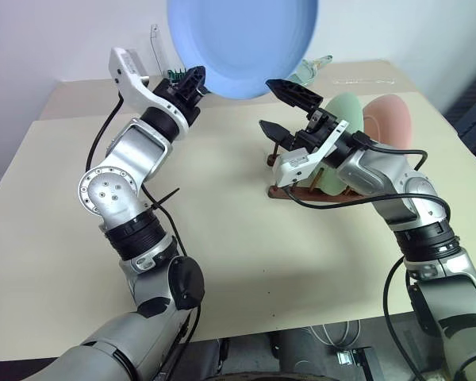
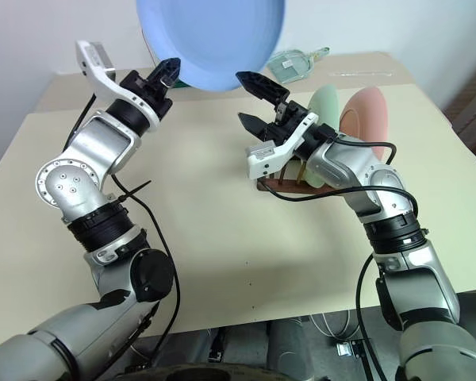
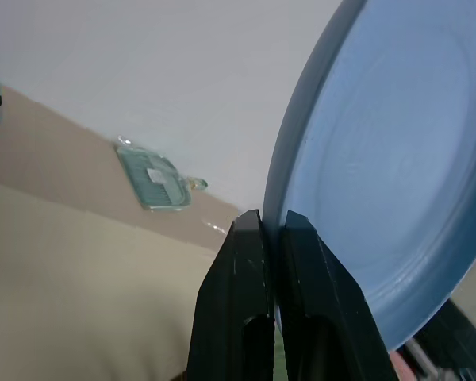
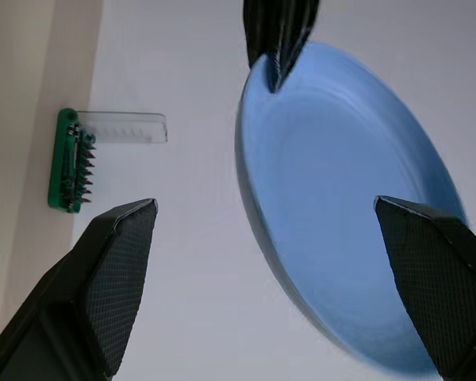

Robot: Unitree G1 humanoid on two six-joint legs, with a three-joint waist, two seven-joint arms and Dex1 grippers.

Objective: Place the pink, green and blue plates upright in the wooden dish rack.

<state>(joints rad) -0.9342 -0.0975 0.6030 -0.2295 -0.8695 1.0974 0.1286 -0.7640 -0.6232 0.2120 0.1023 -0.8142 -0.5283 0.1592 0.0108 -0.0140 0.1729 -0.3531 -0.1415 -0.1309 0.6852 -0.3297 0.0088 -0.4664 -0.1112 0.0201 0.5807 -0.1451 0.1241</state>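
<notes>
Three plates: green plate point(image 1: 345, 107) and pink plate point(image 1: 390, 117) upright in wooden dish rack point(image 1: 301, 190); blue plate point(image 1: 242, 40) aloft, rim pinched by left fingers point(image 3: 238, 270); right fingers point(image 4: 115, 254) spread wide, empty.

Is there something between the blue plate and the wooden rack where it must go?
Yes: the open right gripper hangs between the blue plate and the wooden dish rack, beside the green plate.
</notes>
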